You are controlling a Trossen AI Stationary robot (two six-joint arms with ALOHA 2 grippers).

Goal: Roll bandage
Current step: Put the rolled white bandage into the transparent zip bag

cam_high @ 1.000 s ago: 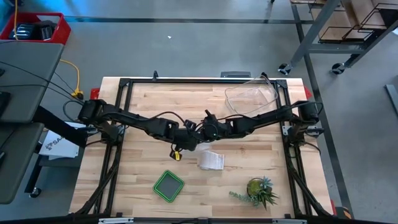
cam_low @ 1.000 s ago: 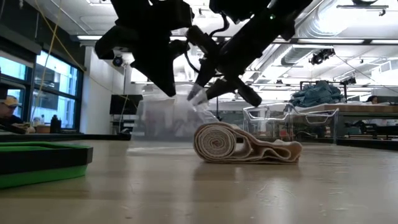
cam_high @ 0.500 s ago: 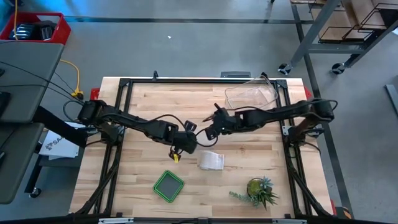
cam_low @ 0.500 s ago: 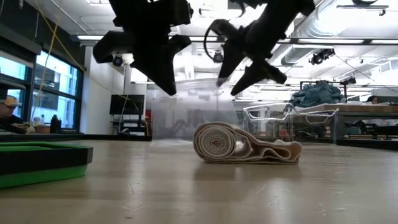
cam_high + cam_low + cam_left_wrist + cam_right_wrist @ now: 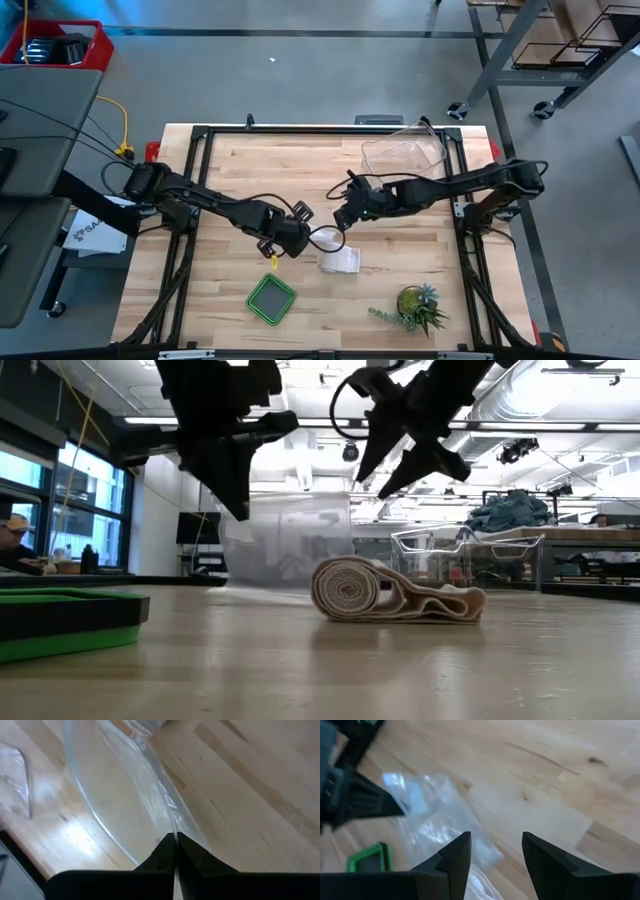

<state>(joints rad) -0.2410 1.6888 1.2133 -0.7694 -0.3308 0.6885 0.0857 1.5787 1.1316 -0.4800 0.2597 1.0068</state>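
Two end effectors hang above the middle of the bench (image 5: 220, 160). The left end effector (image 5: 293, 243) is pressed together, pinching the edge of a clear plastic bag (image 5: 290, 545) that drapes down from its tips to the wood. The right end effector (image 5: 343, 212) is raised just beyond it, its fingers (image 5: 455, 860) spread apart with nothing between them. The bandage (image 5: 385, 591) lies on the bench below and to the near side of both end effectors, free of either: one end is wound into a small roll, the other trails off in loose folds. A green tray (image 5: 271, 298) sits nearer the front edge, on the left end effector's side of the bandage. A clear tub (image 5: 402, 157) stands behind the right arm, well apart, and a small plant (image 5: 418, 306) stands at the front on the right.
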